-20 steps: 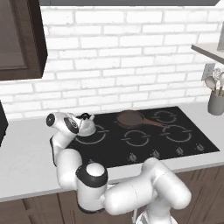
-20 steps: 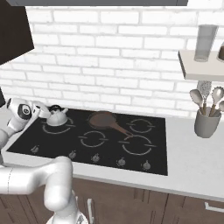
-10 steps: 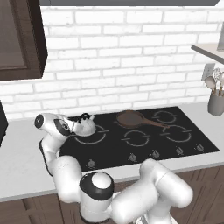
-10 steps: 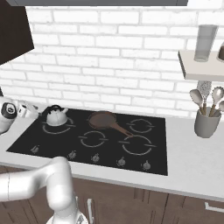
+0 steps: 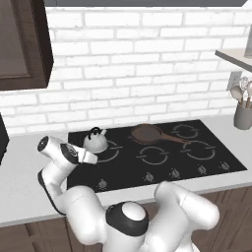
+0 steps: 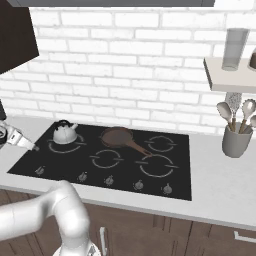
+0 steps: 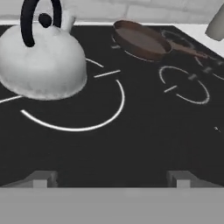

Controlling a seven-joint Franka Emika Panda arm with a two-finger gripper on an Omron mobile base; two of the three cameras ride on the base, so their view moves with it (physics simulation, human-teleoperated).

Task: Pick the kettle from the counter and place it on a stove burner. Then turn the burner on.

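Note:
The small silvery-white kettle [image 5: 95,141] [image 6: 65,133] [image 7: 41,61] stands upright on the largest ring, the stove burner [image 5: 109,152] [image 6: 64,146] [image 7: 78,127], at the left of the black cooktop. My gripper [image 5: 91,158] [image 6: 31,146] [image 7: 110,179] hangs open and empty, low over the cooktop's left front. It is a short way to the front left of the kettle and does not touch it. The pale grey counter [image 5: 22,172] [image 6: 220,175] runs around the cooktop.
A brown frying pan [image 5: 147,133] [image 6: 118,136] [image 7: 141,40] lies on the rear middle burner, handle pointing right. A row of knobs [image 5: 147,177] [image 6: 108,180] lines the cooktop's front edge. A grey utensil holder [image 5: 242,115] [image 6: 236,140] stands at the right, under a wall shelf [image 6: 230,75].
My arm has drawn back to the left and front, away from the kettle. The kettle has stayed put on its burner.

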